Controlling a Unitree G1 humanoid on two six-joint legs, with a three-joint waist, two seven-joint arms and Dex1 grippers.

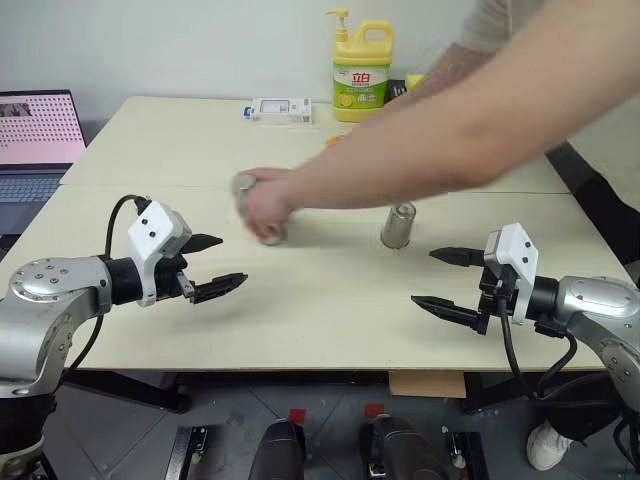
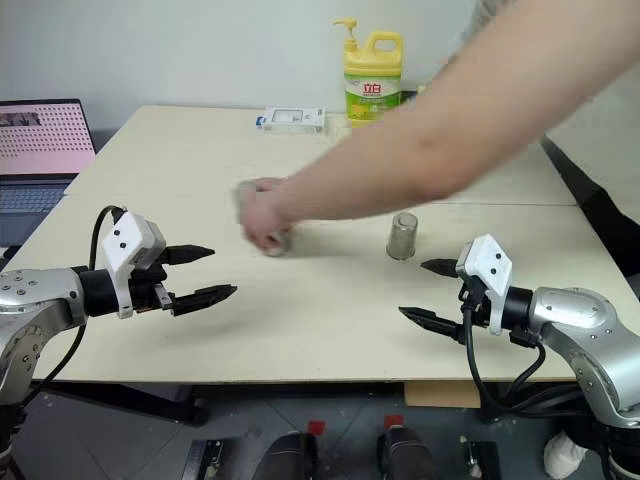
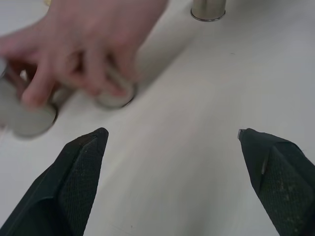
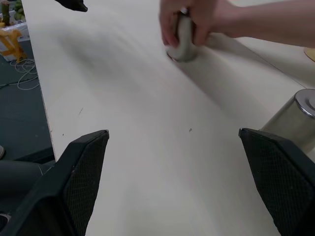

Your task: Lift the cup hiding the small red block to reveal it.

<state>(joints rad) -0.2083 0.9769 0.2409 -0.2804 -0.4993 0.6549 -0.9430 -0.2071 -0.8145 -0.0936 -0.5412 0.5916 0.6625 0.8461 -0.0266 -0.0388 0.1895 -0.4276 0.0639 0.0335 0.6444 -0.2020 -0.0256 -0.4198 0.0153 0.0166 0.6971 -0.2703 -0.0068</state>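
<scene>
Meanwhile, one cup [image 1: 398, 226] stands well beyond the right hand [image 1: 447, 281].

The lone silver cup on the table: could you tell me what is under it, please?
Nothing can be seen under the cup; it stands mouth-down on the table, its metal wall hiding whatever is inside. No red block is visible anywhere.

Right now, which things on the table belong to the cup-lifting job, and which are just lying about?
Job:
- lone cup
- cups under the person's hand
- left end effector, open
- right end effector, open

Lying about:
- yellow soap bottle
- white box
- laptop
</scene>
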